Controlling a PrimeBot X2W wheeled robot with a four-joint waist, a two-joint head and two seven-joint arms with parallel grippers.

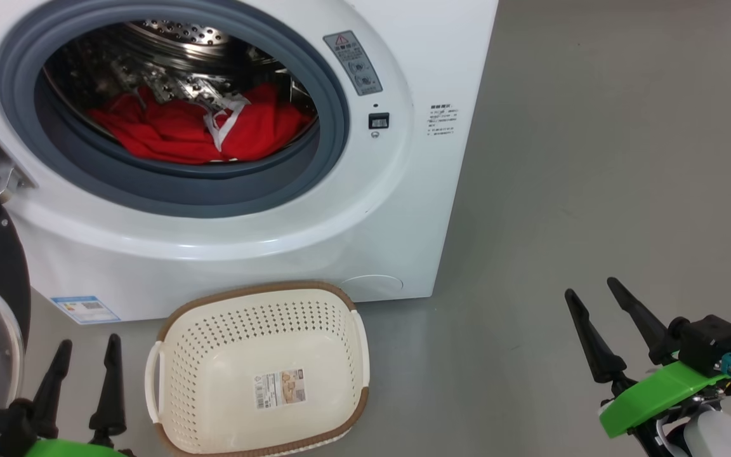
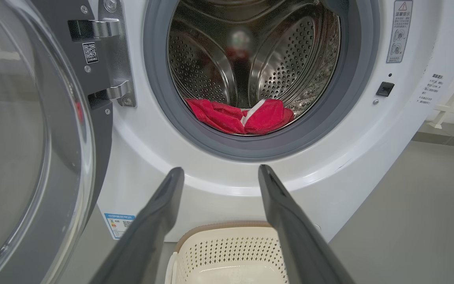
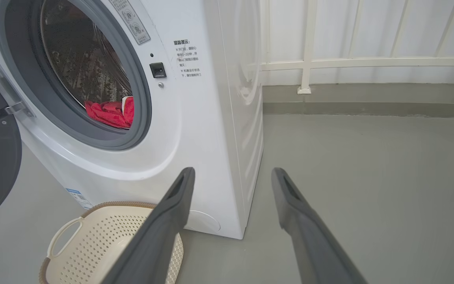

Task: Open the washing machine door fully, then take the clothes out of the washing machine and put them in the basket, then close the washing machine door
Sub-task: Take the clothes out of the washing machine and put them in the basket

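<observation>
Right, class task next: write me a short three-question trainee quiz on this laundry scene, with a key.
1. True or false: the bright red fabric clothes lie in the small cream-white perforated plastic basket.
2. The large round black-rimmed glass door of the big white washing machine is: A shut; B swung open; C missing.
3. Fill in: the left hand and right hand are both ____, holding nothing.
Key: 1 false, they lie in the steel drum; 2 B; 3 open.

bright, even light; glare on the washing machine (image 1: 264, 244); wrist views bow.
</observation>
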